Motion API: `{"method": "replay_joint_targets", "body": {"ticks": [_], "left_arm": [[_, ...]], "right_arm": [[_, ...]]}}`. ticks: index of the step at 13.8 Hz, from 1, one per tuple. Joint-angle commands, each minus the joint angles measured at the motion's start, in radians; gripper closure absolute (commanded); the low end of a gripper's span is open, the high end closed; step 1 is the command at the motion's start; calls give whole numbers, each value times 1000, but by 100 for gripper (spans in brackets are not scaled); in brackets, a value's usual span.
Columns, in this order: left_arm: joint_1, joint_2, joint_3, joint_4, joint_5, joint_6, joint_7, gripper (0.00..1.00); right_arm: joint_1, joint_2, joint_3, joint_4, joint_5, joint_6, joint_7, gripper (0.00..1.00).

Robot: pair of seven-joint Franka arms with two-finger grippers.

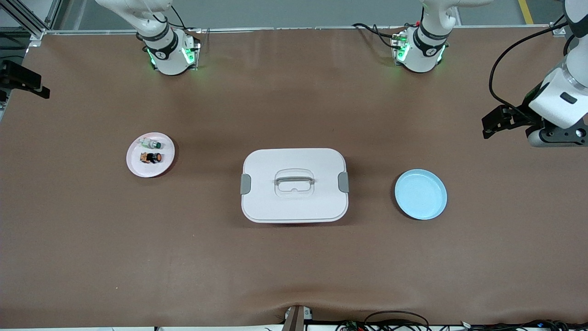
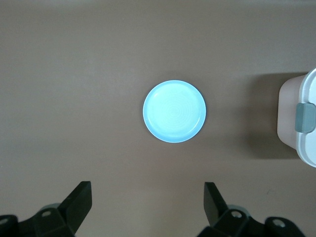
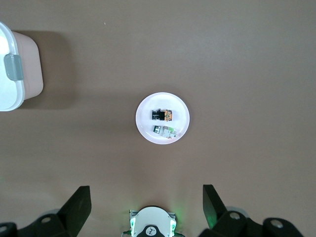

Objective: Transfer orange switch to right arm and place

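Note:
The orange switch point(image 1: 152, 157) lies on its side on a small pink plate point(image 1: 136, 162) toward the right arm's end of the table. It also shows in the right wrist view point(image 3: 162, 115), on that plate point(image 3: 144, 111). My right gripper point(image 3: 146, 190) is open and empty, high over the table between the plate and the right arm's base. My left gripper point(image 2: 146, 190) is open and empty, high over the table beside an empty blue plate point(image 2: 174, 111). The left arm's wrist point(image 1: 558, 103) shows at the edge of the front view.
A pale whitish part with a green tip point(image 1: 150, 144) lies on the pink plate beside the switch. A white lidded box point(image 1: 294, 185) with grey latches stands mid-table. The blue plate point(image 1: 421, 194) lies toward the left arm's end.

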Motion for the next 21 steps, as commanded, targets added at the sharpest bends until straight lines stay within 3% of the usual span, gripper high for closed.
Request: {"method": "replay_joint_targets", "body": {"ticks": [1,7,21], "left_arm": [[6,8,-3,27,-18,-24,6,0],[6,8,-3,27,-20,-27,6,0],[7,8,-3,27,-20,-29,6,0]], "right_arm": [[68,-14,-82,-8,12,2,9,0],[65,-92,-81,-134,12,91,6,0],[52,-105,-82,-135,8,99,101,0]]}}
